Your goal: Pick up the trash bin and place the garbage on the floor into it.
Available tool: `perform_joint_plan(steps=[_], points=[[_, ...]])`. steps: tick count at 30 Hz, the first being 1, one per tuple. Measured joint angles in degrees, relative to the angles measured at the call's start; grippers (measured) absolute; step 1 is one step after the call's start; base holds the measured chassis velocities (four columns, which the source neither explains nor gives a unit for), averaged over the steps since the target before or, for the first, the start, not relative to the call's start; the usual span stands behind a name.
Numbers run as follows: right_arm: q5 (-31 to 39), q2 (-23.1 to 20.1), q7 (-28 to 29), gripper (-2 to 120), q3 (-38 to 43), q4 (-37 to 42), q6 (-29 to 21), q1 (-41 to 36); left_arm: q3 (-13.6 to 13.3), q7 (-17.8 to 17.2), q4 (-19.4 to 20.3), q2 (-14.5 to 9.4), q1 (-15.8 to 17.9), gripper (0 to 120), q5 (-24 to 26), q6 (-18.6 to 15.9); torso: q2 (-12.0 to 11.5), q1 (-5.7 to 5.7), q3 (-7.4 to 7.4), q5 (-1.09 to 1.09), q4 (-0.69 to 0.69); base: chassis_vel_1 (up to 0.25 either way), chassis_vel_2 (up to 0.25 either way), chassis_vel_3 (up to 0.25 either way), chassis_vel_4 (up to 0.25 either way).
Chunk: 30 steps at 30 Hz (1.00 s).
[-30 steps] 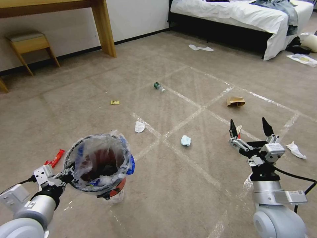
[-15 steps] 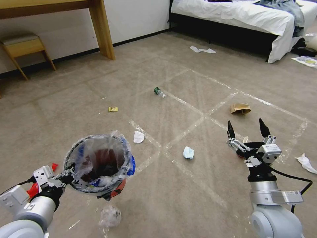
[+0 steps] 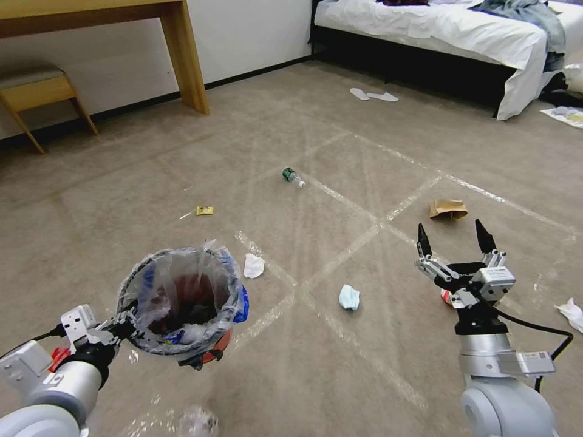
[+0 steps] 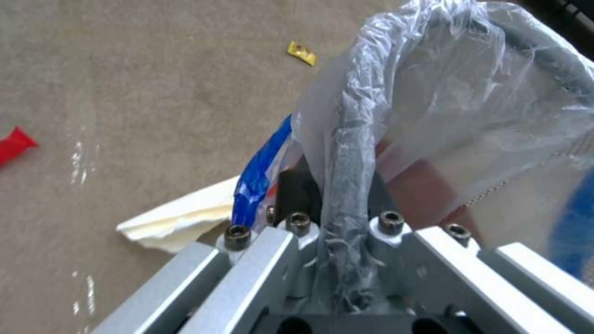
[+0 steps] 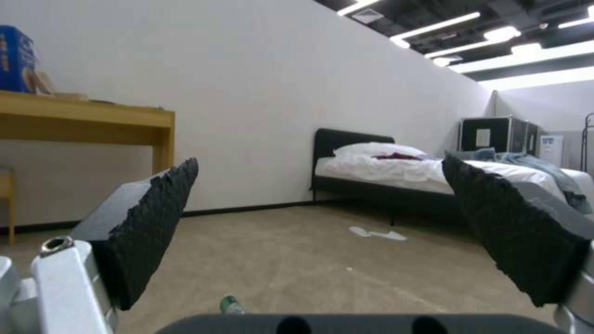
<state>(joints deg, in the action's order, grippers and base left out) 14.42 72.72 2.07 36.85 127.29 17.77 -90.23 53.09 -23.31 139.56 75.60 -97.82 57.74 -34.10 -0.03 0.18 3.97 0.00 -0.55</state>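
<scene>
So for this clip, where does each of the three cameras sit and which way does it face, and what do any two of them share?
Head view: high, looking forward and down at the floor; left gripper clamps the trash bin, right gripper open.
Left wrist view: behind the left gripper, facing the bin rim and carpet.
Right wrist view: low, facing level toward the bed between its fingers.
Shared: the green-and-clear bottle in head and right wrist views.

We see the bag-lined red trash bin (image 3: 180,303) held upright above the taped carpet (image 3: 340,376), tissues (image 3: 349,297) and a bottle (image 3: 292,176) scattered
</scene>
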Motion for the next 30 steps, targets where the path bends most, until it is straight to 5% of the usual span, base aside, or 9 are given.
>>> perform_joint_plan(steps=[22,30], points=[[-1.07,0.20,0.03,100,-0.14,-0.64,0.41,-0.22,0.01,-0.03,0.11,0.17,-0.20,2,-0.11,0.00,0.00,0.00,0.00,0.01,0.00,-0.095,0.094,0.097,-0.095],[-1.23,0.23,-0.08,100,-0.47,-0.63,0.72,-0.07,1.99,-0.21,-0.43,-0.34,-0.56,2,0.03,0.00,0.00,0.01,0.00,0.00,0.00,-0.082,0.077,0.078,-0.086]])
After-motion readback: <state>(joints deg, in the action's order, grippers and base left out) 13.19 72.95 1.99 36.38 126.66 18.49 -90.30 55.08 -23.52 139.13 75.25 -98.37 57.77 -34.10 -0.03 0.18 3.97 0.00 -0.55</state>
